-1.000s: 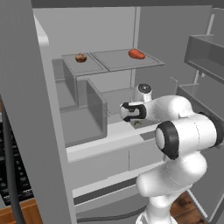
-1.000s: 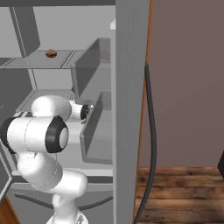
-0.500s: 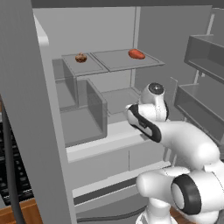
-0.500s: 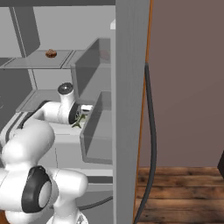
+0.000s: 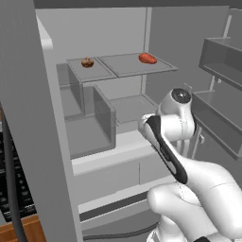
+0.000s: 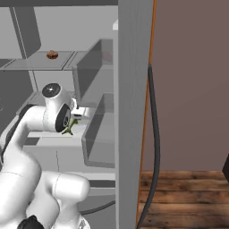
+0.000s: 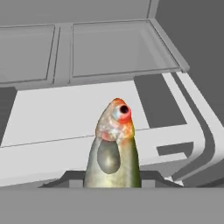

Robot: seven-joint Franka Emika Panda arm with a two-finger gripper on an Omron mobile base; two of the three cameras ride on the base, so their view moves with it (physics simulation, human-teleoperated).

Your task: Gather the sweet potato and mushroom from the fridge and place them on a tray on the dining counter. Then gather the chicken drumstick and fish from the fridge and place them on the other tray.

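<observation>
Hand view: fish point(image 7: 114, 148) clamped upright in the claw point(image 7: 114, 177).

Glass fridge shelf point(image 5: 127, 66) with mushroom point(image 5: 87, 62) at left, sweet potato point(image 5: 148, 58) at right.

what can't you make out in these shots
- Gripper fingertips: hand view, covered by the fish and the bottom edge.
- Fish tail: hand view, cut off at the bottom.
- Brown item on the upper fridge shelf: left base view, too small to identify.
- Gripper: left base view, behind the arm.
</observation>
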